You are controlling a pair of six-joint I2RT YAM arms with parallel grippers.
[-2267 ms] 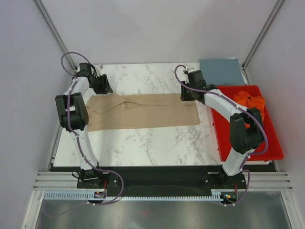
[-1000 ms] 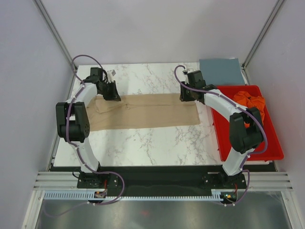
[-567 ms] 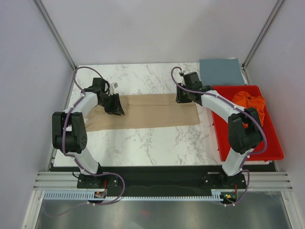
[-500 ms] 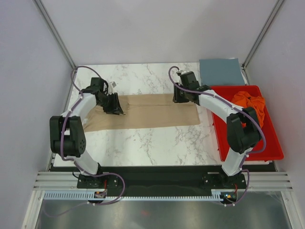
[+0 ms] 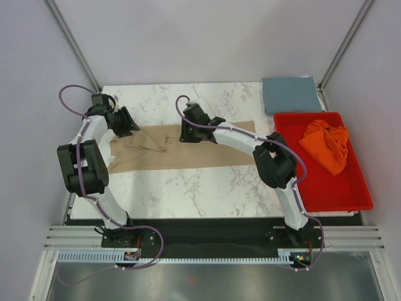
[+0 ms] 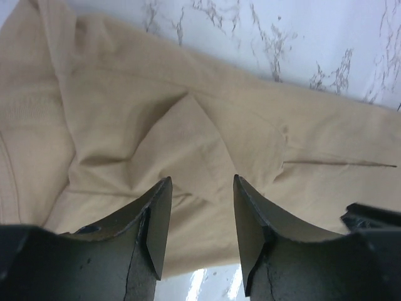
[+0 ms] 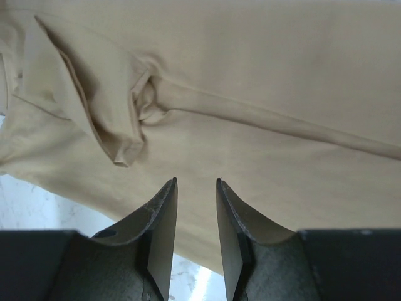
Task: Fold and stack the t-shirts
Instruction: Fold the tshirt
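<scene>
- The tan shirt point(image 5: 200, 153) lies on the table point(image 5: 207, 188) as a long strip. Its left end is rumpled, with a loose flap turned over on itself.
- My left claw point(image 6: 202, 182) hangs over that rumpled end. Its jaws are parted with a clear gap and hold nothing, with only cloth showing below.
- My right claw point(image 7: 197, 183) is above the strip, between its long edges, near the middle of its length. Its jaws are apart by a narrower gap, and they too hold nothing.
- The grey shirt point(image 5: 291, 94) lies folded flat at the far right corner. The orange shirt point(image 5: 326, 141) sits crumpled in the tray point(image 5: 313, 197).
- I judge the step in hand to be folding the tan shirt, with the strip made but not yet folded across.
- Next I would flatten the flap. Each claw should then drop onto an edge, pinch only the top layers and carry one end over the other.
- The cloth is limp, so a shallow pinch may slip off it.
</scene>
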